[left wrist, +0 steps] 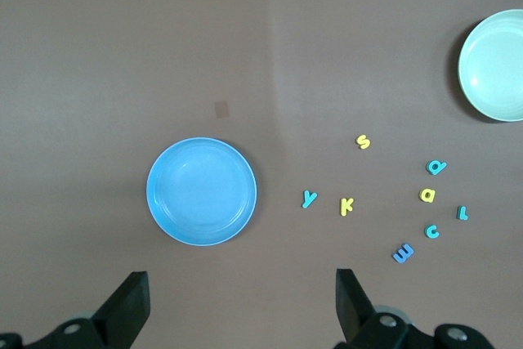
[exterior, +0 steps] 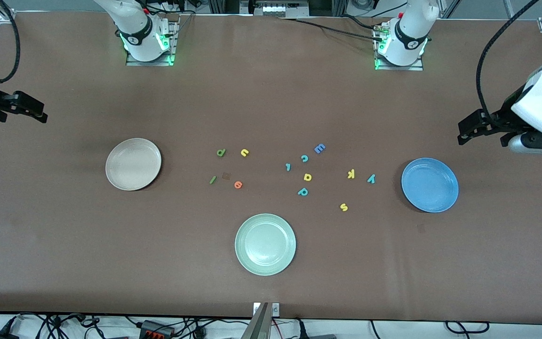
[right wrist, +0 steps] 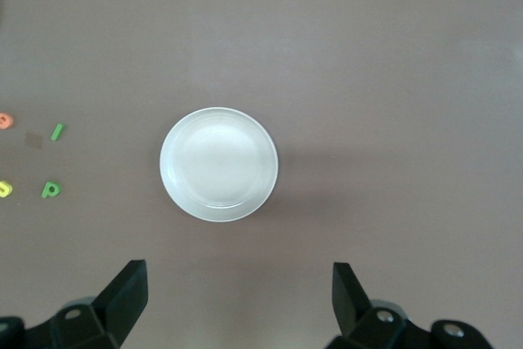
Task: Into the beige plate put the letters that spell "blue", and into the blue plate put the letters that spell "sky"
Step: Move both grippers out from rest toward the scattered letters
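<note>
I have not picked up anything yet. Both plates are bare: the beige plate (exterior: 133,164) toward the right arm's end of the tabletop, the blue plate (exterior: 429,184) toward the left arm's end. The left gripper (exterior: 480,128) and right gripper (exterior: 21,107) hang high, jaws wide apart and holding nothing. I think a letter for the beige plate comes first. The green l (exterior: 212,179) lies slanted, its long way tipped a bit off pointing at the bases.

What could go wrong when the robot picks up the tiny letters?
It might grab a lookalike: the teal l-like piece sits among the spare letters, while the real green l lies beside the orange e. The letters may slip from the open left end effector or right end effector. A letter could land in the pale green plate.
</note>
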Tool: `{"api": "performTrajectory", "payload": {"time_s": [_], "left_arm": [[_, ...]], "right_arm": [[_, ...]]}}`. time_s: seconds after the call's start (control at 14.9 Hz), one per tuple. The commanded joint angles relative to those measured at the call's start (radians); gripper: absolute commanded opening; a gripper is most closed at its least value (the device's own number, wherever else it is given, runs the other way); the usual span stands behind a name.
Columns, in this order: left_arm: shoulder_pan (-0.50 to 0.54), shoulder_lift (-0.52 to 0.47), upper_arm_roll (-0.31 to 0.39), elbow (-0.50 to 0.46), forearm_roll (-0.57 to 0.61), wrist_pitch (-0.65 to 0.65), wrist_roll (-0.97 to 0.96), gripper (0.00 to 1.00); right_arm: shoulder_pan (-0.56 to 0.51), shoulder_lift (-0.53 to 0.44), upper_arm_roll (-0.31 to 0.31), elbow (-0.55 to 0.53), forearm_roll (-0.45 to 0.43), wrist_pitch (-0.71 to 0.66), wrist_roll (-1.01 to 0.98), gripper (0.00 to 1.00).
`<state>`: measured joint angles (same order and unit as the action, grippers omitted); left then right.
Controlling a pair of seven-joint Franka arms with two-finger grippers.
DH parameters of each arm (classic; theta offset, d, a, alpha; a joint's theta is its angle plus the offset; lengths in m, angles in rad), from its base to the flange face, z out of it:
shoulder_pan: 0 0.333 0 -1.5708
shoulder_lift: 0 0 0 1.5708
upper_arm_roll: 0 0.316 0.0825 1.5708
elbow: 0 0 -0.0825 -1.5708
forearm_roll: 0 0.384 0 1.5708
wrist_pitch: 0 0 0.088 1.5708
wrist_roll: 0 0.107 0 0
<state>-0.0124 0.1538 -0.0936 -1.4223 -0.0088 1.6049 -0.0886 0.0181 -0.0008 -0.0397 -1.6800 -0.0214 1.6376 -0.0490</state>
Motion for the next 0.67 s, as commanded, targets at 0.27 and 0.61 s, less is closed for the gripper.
{"api": "performTrajectory", "payload": {"time_s": [0.27,0.61], "left_arm": [[-0.003,0.018,-0.009,0.037,0.000,-0.054,-0.011,1.00],[-0.041,0.094,-0.025,0.028,0.010,-0.066,-0.006,1.00]], "right_arm": [[0.163,0.122,0.003,-0.014,0.003,0.037,0.012,1.00],[0.218,0.223,0.004,-0.018,0.005,0.100,0.015,1.00]]}}
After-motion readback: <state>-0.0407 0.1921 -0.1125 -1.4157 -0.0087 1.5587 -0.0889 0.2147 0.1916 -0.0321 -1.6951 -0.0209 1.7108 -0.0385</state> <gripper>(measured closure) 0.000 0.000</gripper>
